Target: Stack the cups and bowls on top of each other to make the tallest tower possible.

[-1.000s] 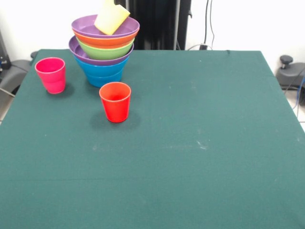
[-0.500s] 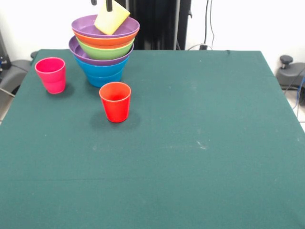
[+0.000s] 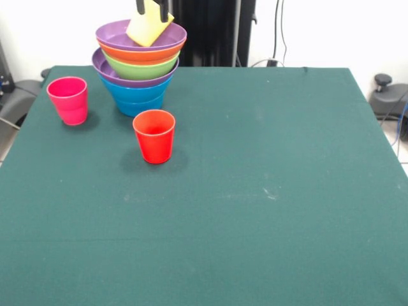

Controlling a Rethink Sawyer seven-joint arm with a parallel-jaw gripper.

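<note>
The tower of nested bowls point(image 3: 138, 94) stands at the table's far left: blue lowest, then purple point(image 3: 105, 71), green point(image 3: 141, 68), orange point(image 3: 137, 53) and a wide purple bowl point(image 3: 113, 32) on top. A yellow cup point(image 3: 147, 30) leans tilted in that top bowl. Only the dark tips of my gripper point(image 3: 153, 7) show at the top edge. They are open, spread at the cup's upper end. A pink cup point(image 3: 68, 99) stands upright left of the tower. A red cup point(image 3: 154, 136) stands upright in front of it.
The green table point(image 3: 268, 191) stretches wide to the right and the front. Dark equipment and cables point(image 3: 210, 32) stand behind its far edge. Grey gear point(image 3: 386, 95) lies off the right side.
The gripper's tips came into view at the top edge and shifted right, from left of the yellow cup to over its upper end. Cups and bowls have not moved.
</note>
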